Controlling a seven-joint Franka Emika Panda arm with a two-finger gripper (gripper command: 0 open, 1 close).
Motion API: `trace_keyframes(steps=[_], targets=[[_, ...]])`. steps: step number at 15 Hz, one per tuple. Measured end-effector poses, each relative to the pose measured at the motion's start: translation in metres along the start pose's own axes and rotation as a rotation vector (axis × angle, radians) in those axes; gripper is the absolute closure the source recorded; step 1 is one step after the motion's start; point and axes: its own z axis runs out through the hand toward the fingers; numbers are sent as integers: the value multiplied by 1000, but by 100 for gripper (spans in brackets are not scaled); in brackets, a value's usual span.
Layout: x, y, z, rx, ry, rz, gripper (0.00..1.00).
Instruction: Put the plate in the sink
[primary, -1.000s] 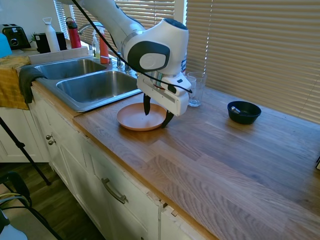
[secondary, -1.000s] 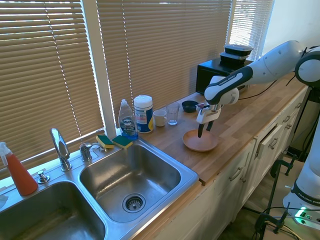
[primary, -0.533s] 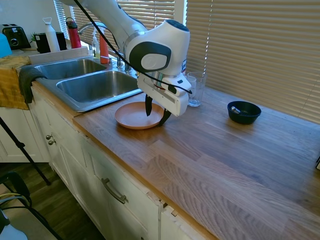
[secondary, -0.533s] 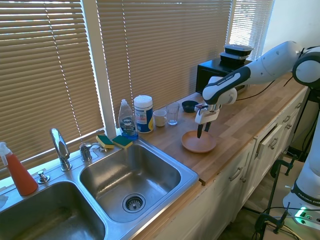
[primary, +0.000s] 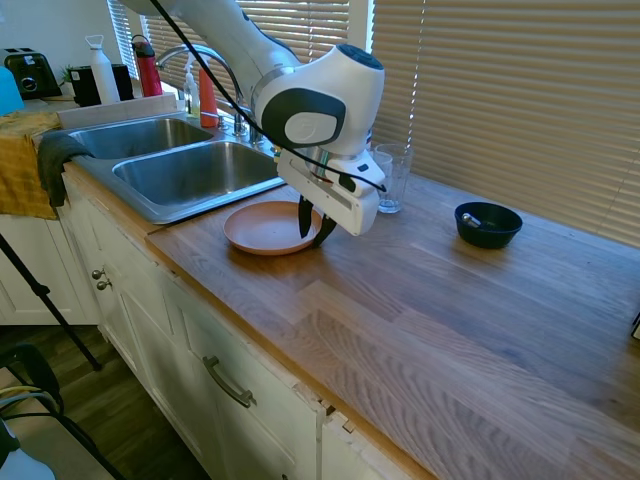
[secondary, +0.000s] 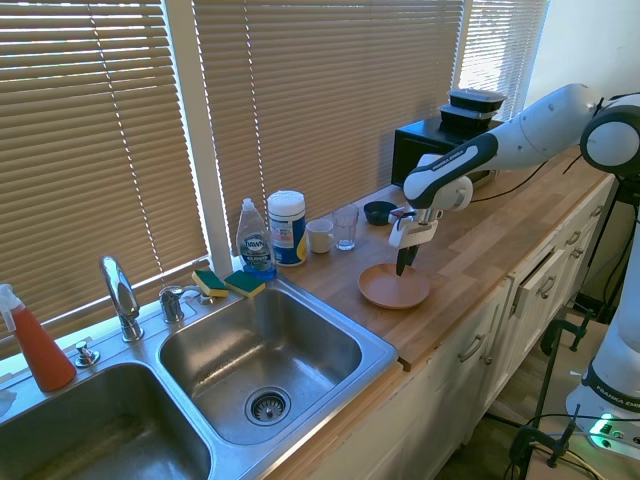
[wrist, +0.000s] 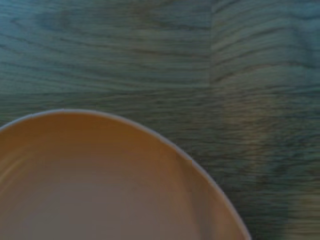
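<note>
A: Big stuff first. Anything cut off?
B: The desk (primary: 480, 300) runs out of frame on the right in the first exterior view. The sink (secondary: 300, 395) has its left basin clipped at the edge of the second exterior view. The arm (secondary: 540, 125) leaves frame at the right there.
A: Plate?
B: The plate (primary: 262, 227) lies flat on the desk, open side up, just beside the sink's rim, not in a basin. It's round, so no long axis. Its right edge is hidden behind the pincer (primary: 312, 223). The wrist view is blurry and shows only part of the plate's rim over wood grain.
A: Arm pose?
B: It reaches out over the desk, wrist bent down, fingers pointing down at the plate's right rim.
A: Pincer state?
B: Fingers sit close together on that rim, one inside, one outside; still closing, not yet clamped on the plate.
A: Other items?
B: A clear glass (primary: 394, 176) and a dark bowl (primary: 488, 224) stand further right, apart from the plate.
</note>
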Motion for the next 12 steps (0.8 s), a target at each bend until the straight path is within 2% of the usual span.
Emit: trace_keyframes(steps=[6,9,12], targets=[[3,2,-2,29,-36,-6,100],[12,6,1,73,-102,-21,100],[20,5,2,102,-143,-26,100]])
